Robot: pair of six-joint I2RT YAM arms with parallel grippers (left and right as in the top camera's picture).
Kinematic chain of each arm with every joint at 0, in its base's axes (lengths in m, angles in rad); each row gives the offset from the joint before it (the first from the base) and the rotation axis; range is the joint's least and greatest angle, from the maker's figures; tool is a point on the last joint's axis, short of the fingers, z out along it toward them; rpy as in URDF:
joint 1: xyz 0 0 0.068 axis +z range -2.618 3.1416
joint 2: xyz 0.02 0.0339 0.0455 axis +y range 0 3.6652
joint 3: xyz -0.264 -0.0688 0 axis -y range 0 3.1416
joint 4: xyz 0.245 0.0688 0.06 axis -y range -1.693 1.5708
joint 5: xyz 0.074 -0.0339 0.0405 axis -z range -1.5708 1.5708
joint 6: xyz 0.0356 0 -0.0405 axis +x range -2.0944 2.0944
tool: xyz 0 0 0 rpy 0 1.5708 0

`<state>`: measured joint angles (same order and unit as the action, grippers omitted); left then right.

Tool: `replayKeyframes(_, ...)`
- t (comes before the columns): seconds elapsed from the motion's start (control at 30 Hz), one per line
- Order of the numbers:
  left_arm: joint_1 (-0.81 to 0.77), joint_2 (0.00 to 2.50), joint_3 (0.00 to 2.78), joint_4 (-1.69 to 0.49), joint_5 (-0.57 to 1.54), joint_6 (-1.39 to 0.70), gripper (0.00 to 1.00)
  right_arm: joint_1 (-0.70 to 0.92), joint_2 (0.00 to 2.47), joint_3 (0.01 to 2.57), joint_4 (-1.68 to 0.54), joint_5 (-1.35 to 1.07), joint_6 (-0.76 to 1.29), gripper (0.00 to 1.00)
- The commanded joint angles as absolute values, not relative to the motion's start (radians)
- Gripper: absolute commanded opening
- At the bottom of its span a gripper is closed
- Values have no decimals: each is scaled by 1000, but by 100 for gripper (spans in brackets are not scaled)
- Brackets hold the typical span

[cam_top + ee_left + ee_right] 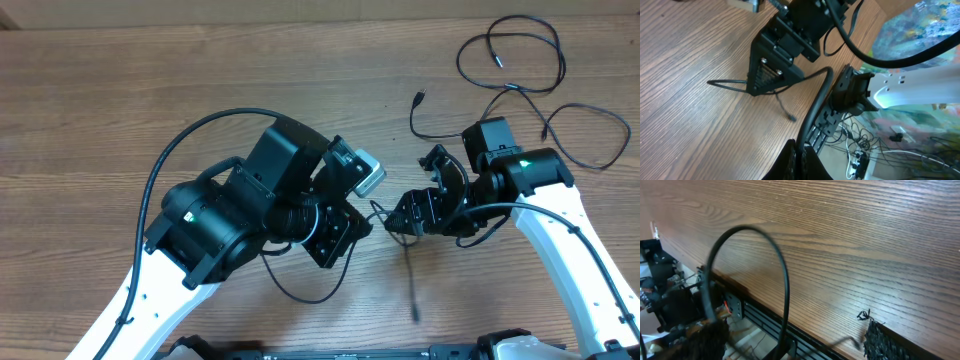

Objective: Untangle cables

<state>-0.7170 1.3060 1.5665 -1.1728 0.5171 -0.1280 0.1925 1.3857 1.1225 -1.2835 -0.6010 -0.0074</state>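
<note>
The two grippers meet well above the middle of the table [150, 80]. The left gripper [358, 225] has its fingers together, and from its wrist view it appears to be clamped on the cable [410, 275], though the grip sits at the very bottom of that picture and is dark. From there the cable bends through the air to the right gripper [398, 222], just beside it. The right's fingers stand well apart, and a bow of the cable arches between them without being pinched. One thin tail of the cable runs straight toward the near edge, and its end with a small plug hangs in the air below the right's finger.

The other loops [459, 58] lie loose at the far right corner, well apart from both grippers, with one plug [417, 99] pointing toward the centre. The far left half of the table is bare wood, while the near edge is some way from both grippers
</note>
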Motion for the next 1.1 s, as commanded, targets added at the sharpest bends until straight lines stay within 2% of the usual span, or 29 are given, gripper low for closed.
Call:
replayKeyframes(0.0, -720, 1307, 1587, -1150, 552, -136, 4, 197, 1385, 1117, -1280, -584, 2, 88)
replayKeyframes(0.07, -720, 1307, 1587, -1142, 562, -136, 4, 197, 1385, 1117, -1279, -584, -1, 87)
replayKeyframes(0.2, -720, 1307, 1587, -1136, 577, -135, 4, 197, 1385, 1117, -1259, -565, 14, 71)
replayKeyframes(0.47, -720, 1307, 1587, -1210, 505, -136, 4, 197, 1385, 1117, -1197, -315, 306, 54)
replayKeyframes(0.6, -720, 1307, 1587, -1269, 422, -150, 4, 197, 1385, 1117, -1180, -306, 334, 51)
replayKeyframes(0.77, -720, 1307, 1587, -1324, 230, -286, 4, 196, 1385, 1117, -1179, -219, 422, 46)
replayKeyframes(1.07, -720, 1307, 1587, -1402, -56, -489, 4, 196, 1385, 1117, -1179, -214, 423, 47)
